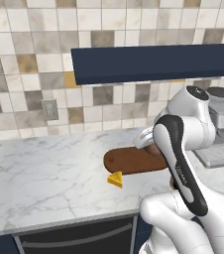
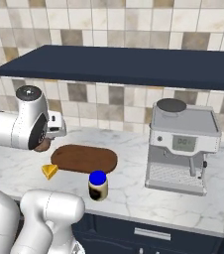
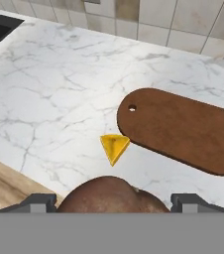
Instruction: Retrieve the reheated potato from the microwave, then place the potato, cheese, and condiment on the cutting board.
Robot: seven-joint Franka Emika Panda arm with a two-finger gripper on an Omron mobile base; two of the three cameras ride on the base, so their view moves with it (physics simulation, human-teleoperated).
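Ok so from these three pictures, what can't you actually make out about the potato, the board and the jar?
- Potato: hand view, its lower part is cut off at the bottom, so the fingers' contact can't be seen.
- Cutting board: left base view, its right end is hidden behind the arm.
- Condiment: right base view, label too small to read.
- Cheese: whether it touches the board can't be told.

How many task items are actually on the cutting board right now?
0. The board is bare. Cheese lies on the counter just off its end, jar stands on the counter beside it, potato sits in the gripper.
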